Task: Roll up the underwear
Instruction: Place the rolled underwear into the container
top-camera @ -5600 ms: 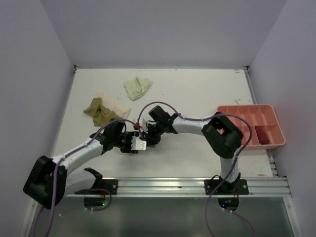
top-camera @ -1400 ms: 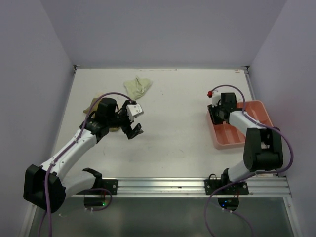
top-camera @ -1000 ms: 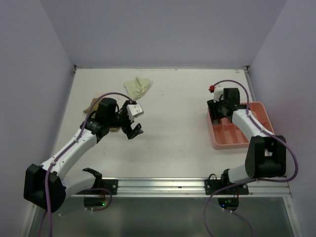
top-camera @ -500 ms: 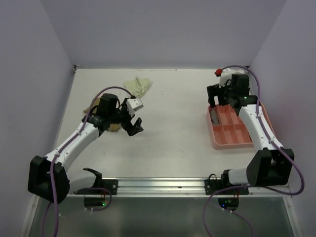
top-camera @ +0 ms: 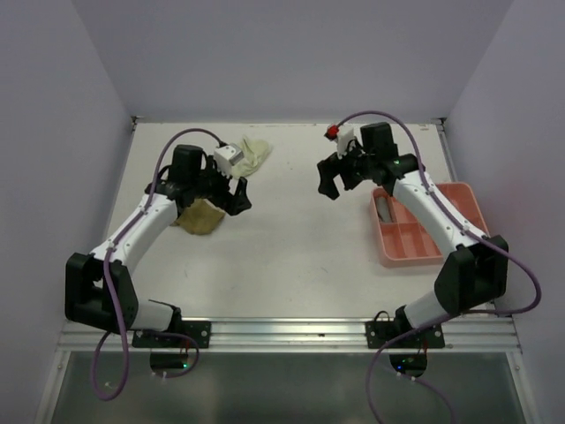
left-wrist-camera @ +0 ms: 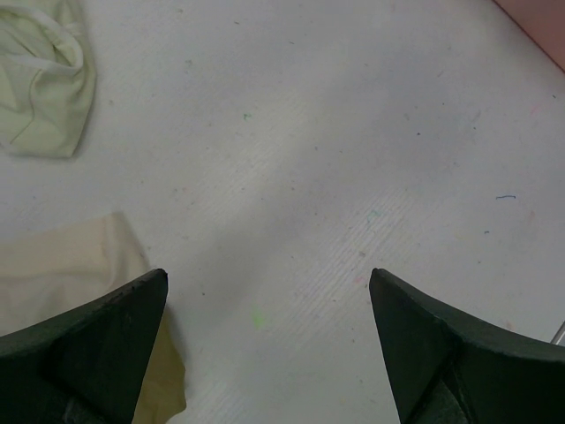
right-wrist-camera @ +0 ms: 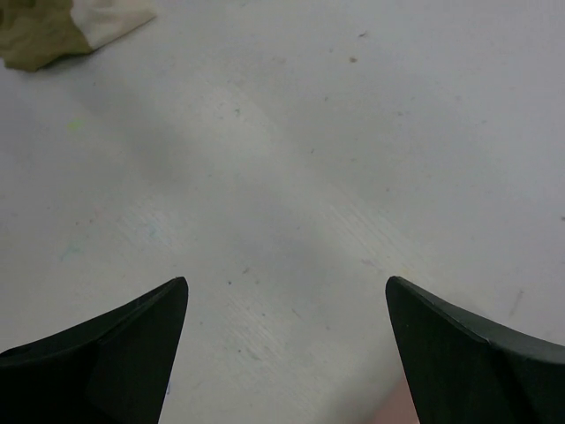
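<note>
From above, the salmon-pink tray (top-camera: 415,240) sits on the right side of the counter (top-camera: 291,256). A grey rolled garment (top-camera: 384,210) lies in its far-left compartment, and only the top view shows it. Level with the tray on the left, the olive-tan underwear (top-camera: 201,217) lies crumpled, partly under the left arm.

Just beyond, the left gripper (top-camera: 231,193) hangs over the counter beside that garment, jaws wide apart. Its wrist camera shows the left gripper (left-wrist-camera: 267,276) over bare counter. That camera also picks up a cream garment (left-wrist-camera: 62,261) touching the olive-tan one (left-wrist-camera: 168,389), which the arm hides from above.

The right gripper (top-camera: 334,181) hovers near mid-counter, well apart from the tray, its jaws spread wide too. The right wrist view has the gripper (right-wrist-camera: 287,283) over bare surface, with the olive-tan (right-wrist-camera: 35,35) and cream (right-wrist-camera: 110,22) cloths in the far corner.

Farthest back, the pale yellow-green underwear (top-camera: 254,152) lies loose and unrolled. It also appears in the left wrist view (left-wrist-camera: 40,84), but not in the right.
</note>
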`<state>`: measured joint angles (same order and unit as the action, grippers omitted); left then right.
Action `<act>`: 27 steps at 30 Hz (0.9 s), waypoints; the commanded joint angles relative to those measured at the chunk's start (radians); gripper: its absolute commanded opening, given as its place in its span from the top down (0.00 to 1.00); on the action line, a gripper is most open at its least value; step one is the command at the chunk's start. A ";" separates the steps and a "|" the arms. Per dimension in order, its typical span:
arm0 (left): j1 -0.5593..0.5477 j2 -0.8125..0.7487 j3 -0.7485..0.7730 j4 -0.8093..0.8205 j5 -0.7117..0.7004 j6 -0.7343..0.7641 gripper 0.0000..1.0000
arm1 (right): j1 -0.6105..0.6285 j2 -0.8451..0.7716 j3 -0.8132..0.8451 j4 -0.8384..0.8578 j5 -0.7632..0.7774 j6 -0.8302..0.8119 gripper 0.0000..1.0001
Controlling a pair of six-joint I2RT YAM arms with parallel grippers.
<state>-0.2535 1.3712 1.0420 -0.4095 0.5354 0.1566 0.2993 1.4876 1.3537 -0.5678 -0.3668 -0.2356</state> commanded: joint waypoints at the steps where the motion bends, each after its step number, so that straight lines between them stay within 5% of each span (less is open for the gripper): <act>1: 0.023 0.035 0.021 -0.003 -0.061 -0.048 0.00 | 0.081 0.051 -0.042 0.009 -0.040 0.030 0.01; 9: 0.108 0.051 -0.060 0.089 -0.136 -0.057 0.00 | 0.166 0.108 -0.143 0.069 -0.008 0.027 0.01; 18: 0.172 0.140 0.021 0.182 -0.426 0.119 0.00 | 0.166 0.255 -0.048 0.039 0.009 0.033 0.01; 27: 0.318 0.472 0.390 0.089 -0.355 0.133 0.25 | 0.167 0.401 0.053 0.098 -0.012 0.087 0.01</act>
<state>-0.0238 1.7481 1.2797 -0.3050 0.1497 0.2768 0.4656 1.8523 1.3239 -0.5343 -0.3584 -0.1978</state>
